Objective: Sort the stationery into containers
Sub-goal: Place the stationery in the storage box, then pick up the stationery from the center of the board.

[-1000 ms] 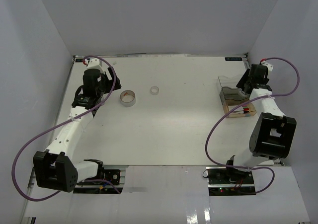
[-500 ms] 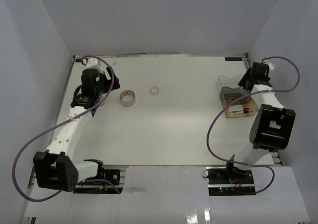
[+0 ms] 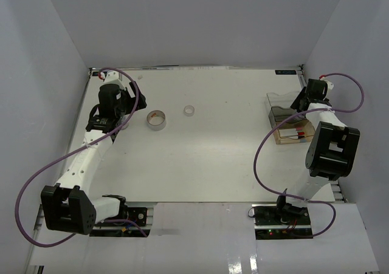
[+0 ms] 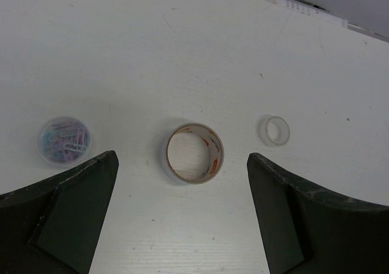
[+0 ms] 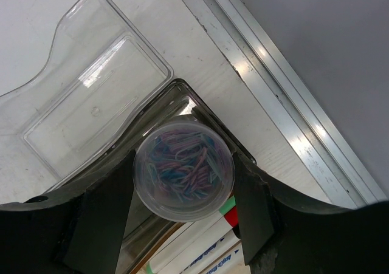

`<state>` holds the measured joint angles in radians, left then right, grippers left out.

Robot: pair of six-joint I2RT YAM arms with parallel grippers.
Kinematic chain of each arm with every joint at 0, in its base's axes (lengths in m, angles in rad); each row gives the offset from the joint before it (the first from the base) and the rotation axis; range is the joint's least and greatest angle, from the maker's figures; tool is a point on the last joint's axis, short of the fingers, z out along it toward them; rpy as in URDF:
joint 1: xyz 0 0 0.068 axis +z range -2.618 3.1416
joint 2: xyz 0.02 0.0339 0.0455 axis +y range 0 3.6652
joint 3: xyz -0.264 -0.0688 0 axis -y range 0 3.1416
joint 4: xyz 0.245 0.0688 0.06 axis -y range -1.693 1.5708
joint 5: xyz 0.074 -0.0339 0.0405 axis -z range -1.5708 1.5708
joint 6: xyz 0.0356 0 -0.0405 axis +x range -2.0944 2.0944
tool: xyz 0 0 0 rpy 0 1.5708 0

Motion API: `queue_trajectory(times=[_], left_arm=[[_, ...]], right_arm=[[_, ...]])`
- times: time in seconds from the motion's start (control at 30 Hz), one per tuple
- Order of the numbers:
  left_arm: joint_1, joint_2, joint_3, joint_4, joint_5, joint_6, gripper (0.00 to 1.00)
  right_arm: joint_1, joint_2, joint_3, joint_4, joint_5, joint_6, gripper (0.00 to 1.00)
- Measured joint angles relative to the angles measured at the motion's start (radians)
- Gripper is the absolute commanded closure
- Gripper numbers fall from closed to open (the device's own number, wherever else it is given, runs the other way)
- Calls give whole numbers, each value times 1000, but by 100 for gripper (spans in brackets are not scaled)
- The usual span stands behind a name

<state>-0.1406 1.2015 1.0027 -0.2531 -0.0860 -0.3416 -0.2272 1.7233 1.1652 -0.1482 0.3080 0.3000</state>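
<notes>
The right end effector (image 5: 182, 192) is seen closed on a round clear tub of paper clips (image 5: 183, 167), which is held directly above the grey-tinted compartment of the organiser (image 5: 178, 90) at the far right of the desk (image 4: 182, 55). Whether the tub has been seated on the compartment floor cannot be told. Capped markers (image 5: 203, 256) are glimpsed in the wood-coloured section just beside it. Across the desk, the left end effector (image 4: 182, 158) is held wide open above a tape roll (image 4: 214, 155), which is flanked by a second tub (image 4: 64, 141) on one side and a small clear ring (image 4: 275, 130) on the other. All three lie apart from one another and are not yet sorted. The release is judged the risky step. The compartment looks only a little wider than the tub, so if it is let go off-centre or from too high, it could be caught on the wall and tipped, and its clips spilled should the lid be loose.
</notes>
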Motion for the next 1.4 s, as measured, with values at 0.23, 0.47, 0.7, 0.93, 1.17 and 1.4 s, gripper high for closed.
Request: queue_trajectory(times=[0.23, 0.47, 0.7, 0.93, 1.17, 1.4], left_arm=[[5, 0, 0, 0, 10, 0, 2], [18, 1, 0, 0, 26, -8, 2], [61, 19, 0, -2, 37, -21, 2], [126, 113, 12, -48, -10, -27, 2], [227, 235, 35, -87, -44, -45, 2], [288, 396, 81, -87, -17, -68, 2]], right_arm=[[0, 0, 0, 2, 0, 6, 15], [0, -8, 6, -3, -11, 13, 13], [20, -207, -23, -15, -82, 34, 8], [166, -492, -167, 6, -182, 10, 4], [243, -646, -423, 45, -324, 10, 4], [277, -730, -578, 90, -455, 18, 5]])
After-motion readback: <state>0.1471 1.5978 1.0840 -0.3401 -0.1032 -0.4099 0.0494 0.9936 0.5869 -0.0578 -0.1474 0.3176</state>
